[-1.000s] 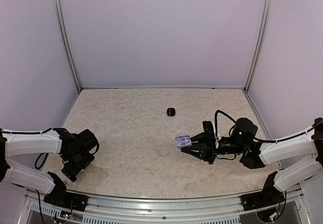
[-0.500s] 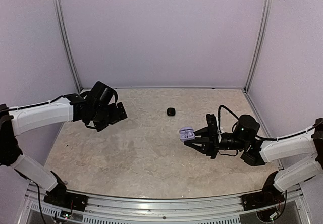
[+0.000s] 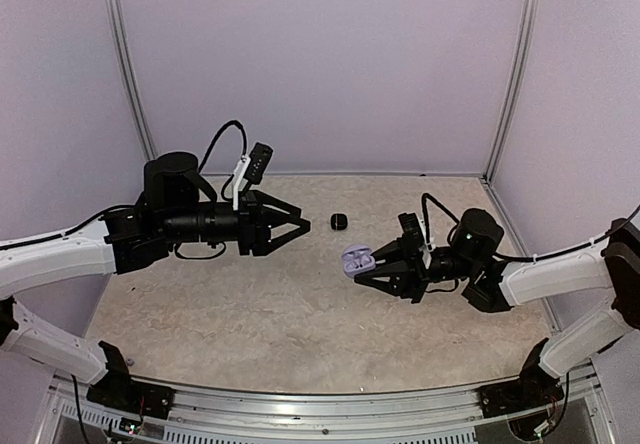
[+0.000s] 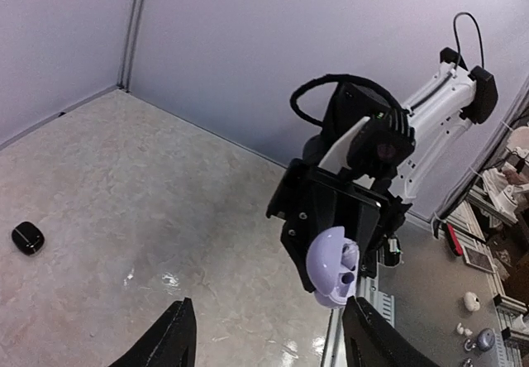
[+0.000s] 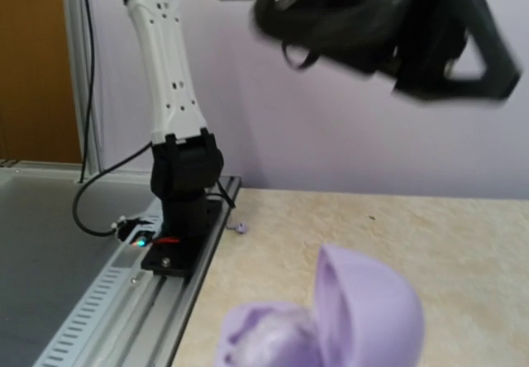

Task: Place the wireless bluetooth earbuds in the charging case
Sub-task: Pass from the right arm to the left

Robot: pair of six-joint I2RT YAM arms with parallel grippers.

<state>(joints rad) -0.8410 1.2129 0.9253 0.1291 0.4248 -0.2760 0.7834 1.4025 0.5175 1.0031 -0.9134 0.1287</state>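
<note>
Okay, top view: right gripper [image 3: 366, 264] is clamping the lavender charging case [image 3: 356, 260], lid open, and holding it above the table [image 3: 260, 304]. Opposite, left gripper [image 3: 300, 228] is hovering with jaws apart and nothing between them. Farther back a small black item [image 3: 339, 222] is lying on the table; bud or not, can't tell.

Left wrist: case is facing this camera, cavity showing.

Right wrist: a pale lump [image 5: 264, 338] is sitting in the case base, maybe one of the earbuds, too blurred to say.

Buds are likely light, glossy and slippery. Pinching across the bean body, not the stem, is looking safest.
</note>
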